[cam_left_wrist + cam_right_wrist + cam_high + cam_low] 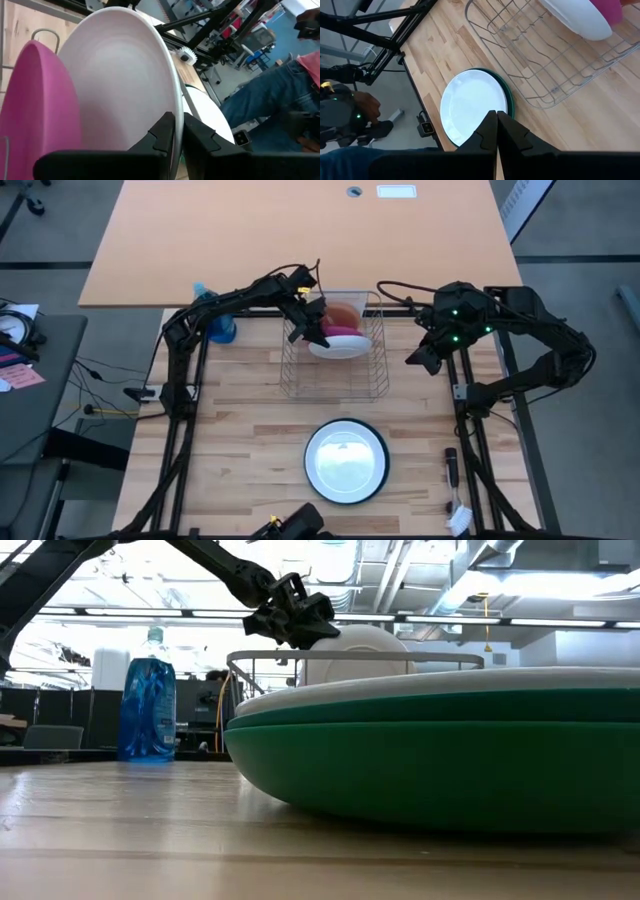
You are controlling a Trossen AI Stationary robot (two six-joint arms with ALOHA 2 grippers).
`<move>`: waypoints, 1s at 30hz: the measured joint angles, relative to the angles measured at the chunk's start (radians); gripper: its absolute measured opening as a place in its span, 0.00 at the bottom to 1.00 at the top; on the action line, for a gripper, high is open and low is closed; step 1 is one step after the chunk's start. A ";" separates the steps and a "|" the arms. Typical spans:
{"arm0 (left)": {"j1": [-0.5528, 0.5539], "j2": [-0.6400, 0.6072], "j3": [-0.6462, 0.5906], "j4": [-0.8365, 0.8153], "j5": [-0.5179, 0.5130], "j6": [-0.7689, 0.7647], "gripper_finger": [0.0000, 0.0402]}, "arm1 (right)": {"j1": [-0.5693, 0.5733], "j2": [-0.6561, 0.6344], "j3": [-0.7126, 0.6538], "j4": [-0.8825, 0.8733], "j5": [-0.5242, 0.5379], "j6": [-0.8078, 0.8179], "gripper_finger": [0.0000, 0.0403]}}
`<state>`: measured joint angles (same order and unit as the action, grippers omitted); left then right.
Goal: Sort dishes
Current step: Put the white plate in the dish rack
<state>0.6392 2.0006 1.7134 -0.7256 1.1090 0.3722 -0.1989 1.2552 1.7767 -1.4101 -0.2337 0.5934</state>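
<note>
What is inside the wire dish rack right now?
Three plates stand in the dish rack: an orange plate, a pink plate, and a white plate gripped by the left gripper. Their lower edges are hidden.

A: What do you get past the right gripper (496,131)?

B: Its dark fingers meet at bottom centre, no gap between them. Behind them you see a white plate (472,107) stacked on a dark green plate (508,102), mid-frame on the worktop (450,47).

A: And upper right?

B: The wire rack (540,55), holding another white plate (577,19) with a magenta plate (609,9) touching it. A person (350,117) shows at lower left.
</note>
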 joint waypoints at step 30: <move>-0.012 -0.010 0.034 -0.282 -0.235 0.126 0.19 | 0.000 0.000 0.000 0.000 0.000 -0.019 0.02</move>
<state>0.6276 1.9911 1.7477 -1.0077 0.8742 0.4977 -0.1989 1.2556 1.7767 -1.4101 -0.2337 0.5746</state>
